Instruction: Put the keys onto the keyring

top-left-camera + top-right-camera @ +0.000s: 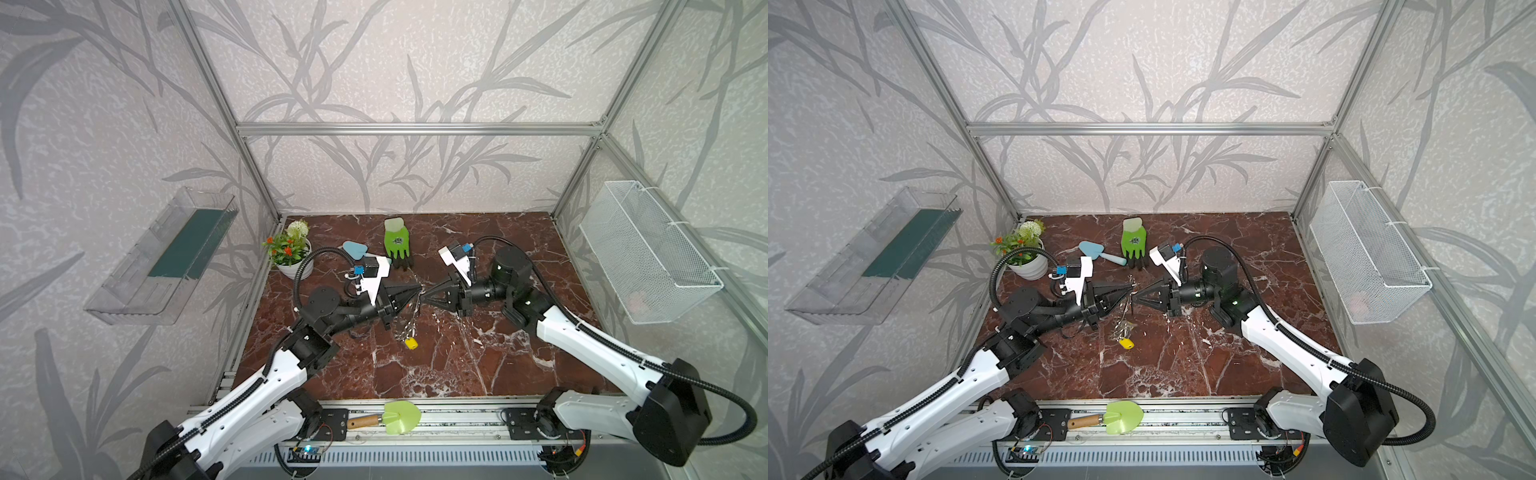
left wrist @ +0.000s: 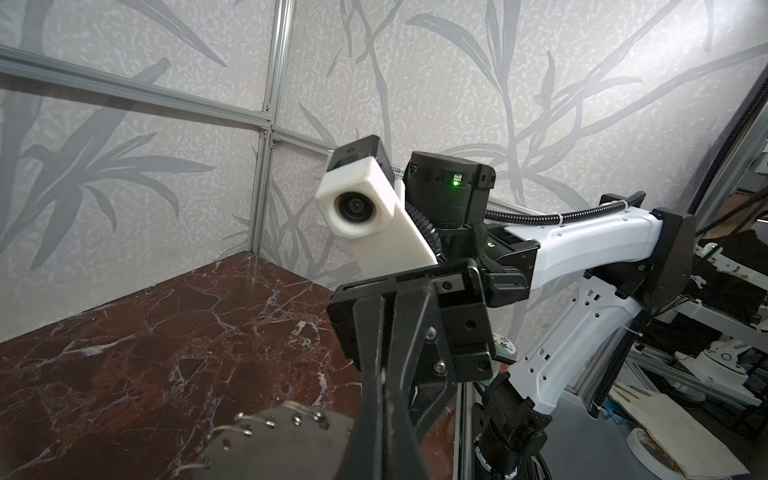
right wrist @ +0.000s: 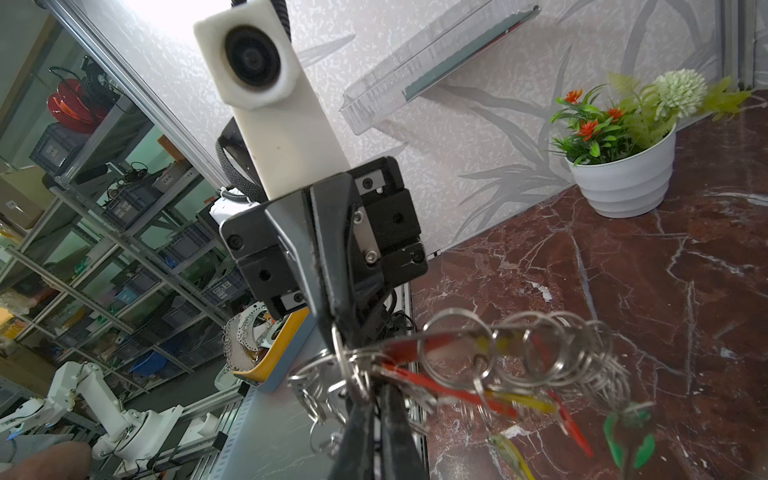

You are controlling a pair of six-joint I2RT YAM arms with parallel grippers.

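In both top views my two grippers meet tip to tip above the middle of the marble table. My left gripper is shut on the rim of the grey keyring, which hangs edge-on below the tips. The keyring's flat holed plate fills the left wrist view's lower edge. My right gripper is shut among the small split rings at that rim, seemingly pinching one. Keys dangle from the rings with red, yellow and green tags.
A white flower pot stands at the back left, with a blue trowel and a green glove behind the grippers. A green shovel lies on the front rail. A wire basket and a clear shelf hang on the side walls.
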